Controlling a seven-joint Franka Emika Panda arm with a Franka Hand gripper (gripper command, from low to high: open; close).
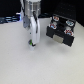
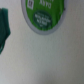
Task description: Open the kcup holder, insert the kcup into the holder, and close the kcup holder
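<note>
The kcup (image 1: 32,42), a small squat cup with a green top, sits on the white table. My gripper (image 1: 32,40) stands straight down over it, fingertips at the cup's level on either side. Whether the fingers press on it is too blurred to tell. The wrist view shows the kcup's round green top (image 2: 44,15) very close, cut by the frame edge. On the exterior view's right stands the kcup holder (image 1: 60,31), a black box with its drawer pulled out toward the front. Round pods (image 1: 56,22) show in it, with a pale handle (image 1: 59,36) on the front.
White tabletop (image 1: 30,65) spreads around the gripper and in front of the holder. A dark green shape (image 2: 4,32) shows at the wrist view's edge; what it is I cannot tell. Dark clutter lies beyond the table's far edge (image 1: 10,19).
</note>
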